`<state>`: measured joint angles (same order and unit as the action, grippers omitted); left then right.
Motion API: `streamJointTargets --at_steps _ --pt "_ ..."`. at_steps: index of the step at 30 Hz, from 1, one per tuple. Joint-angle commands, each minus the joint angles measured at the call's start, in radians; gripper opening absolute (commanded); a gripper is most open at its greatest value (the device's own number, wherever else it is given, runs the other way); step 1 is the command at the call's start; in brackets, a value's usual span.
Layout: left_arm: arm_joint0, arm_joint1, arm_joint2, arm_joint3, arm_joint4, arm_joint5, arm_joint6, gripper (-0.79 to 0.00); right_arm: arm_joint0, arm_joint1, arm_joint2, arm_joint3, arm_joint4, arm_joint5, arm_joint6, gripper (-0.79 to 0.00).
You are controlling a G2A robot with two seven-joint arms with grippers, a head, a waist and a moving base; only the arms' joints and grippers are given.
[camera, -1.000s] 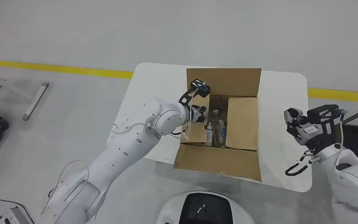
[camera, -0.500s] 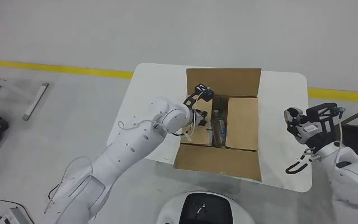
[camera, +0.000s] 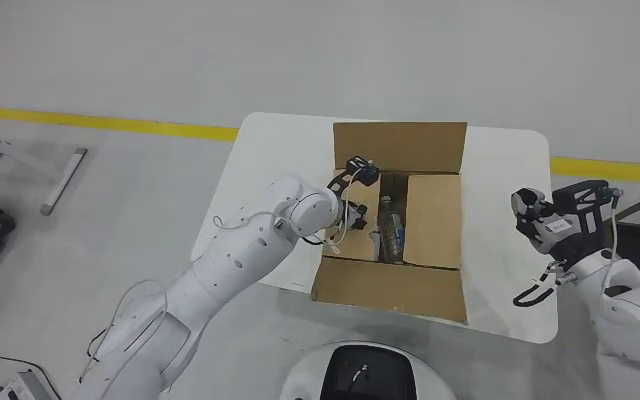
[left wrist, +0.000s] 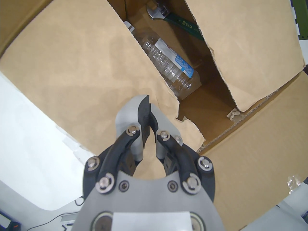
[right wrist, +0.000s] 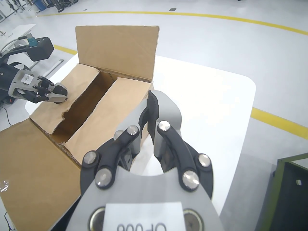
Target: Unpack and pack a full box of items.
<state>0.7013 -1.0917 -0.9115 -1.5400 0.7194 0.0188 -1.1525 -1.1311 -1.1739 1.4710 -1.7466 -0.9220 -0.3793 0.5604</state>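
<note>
grey shop floor (camera: pixel 120 60) with a yellow line (camera: pixel 120 124) running behind a white table (camera: pixel 270 150). cardboard box (camera: pixel 390 288) sits on the table, open: far flap (camera: pixel 400 148) standing up, near flap folded out flat toward the robot. two inner flaps are folded in over the opening, leaving a slot between them. left-side inner flap (left wrist: pixel 72 61) has a torn near corner; right-side inner flap (camera: pixel 433 220) lies level.

clear plastic bottle (left wrist: pixel 168 66) with a white and blue label lies on its side on the box bottom in that slot, partly tucked under the left-side inner flap. adjustable wrench (left wrist: pixel 178 21) with a green handle lies past the bottle's neck end, toward the far flap, handle running under the right-side inner flap.

left gripper (left wrist: pixel 147 104) is over the torn corner of the left-side inner flap, jaws clenched, nothing in them; can't tell if it touches the cardboard. right gripper (right wrist: pixel 150 102) hangs by the table's right edge, well apart from the box, jaws clenched on nothing.
</note>
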Motion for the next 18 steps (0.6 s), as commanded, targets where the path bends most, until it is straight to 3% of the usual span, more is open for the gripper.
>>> streamJointTargets --at_steps 1,7,9,10,11,12,18 --pt "-0.005 -0.002 -0.001 0.004 0.002 0.005 0.005 -0.785 0.001 0.001 -0.003 0.001 0.001 0.002 0.001 -0.785" --pt "-0.007 -0.005 -0.004 0.008 0.015 0.013 0.006 -0.785 0.004 0.003 -0.011 0.004 0.005 0.003 -0.001 -0.785" --pt "-0.008 -0.004 -0.015 -0.005 0.013 0.023 0.01 -0.499 0.006 0.004 -0.014 0.002 0.007 0.005 -0.002 -0.785" --pt "-0.007 -0.004 -0.022 -0.015 0.015 0.025 0.012 -0.416 0.006 0.004 -0.015 0.001 0.011 0.005 -0.005 -0.785" --pt "-0.006 -0.002 -0.027 -0.022 0.02 0.027 0.011 -0.16 0.006 0.005 -0.015 0.001 0.013 0.005 -0.006 -0.785" --pt "-0.005 -0.001 -0.034 -0.03 0.02 0.03 0.006 0.0 0.007 0.005 -0.016 0.0 0.016 0.004 -0.011 -0.785" --pt "0.004 0.007 -0.084 -0.073 0.047 0.096 -0.031 0.0 0.009 0.007 -0.028 -0.002 0.005 0.012 -0.022 -0.785"
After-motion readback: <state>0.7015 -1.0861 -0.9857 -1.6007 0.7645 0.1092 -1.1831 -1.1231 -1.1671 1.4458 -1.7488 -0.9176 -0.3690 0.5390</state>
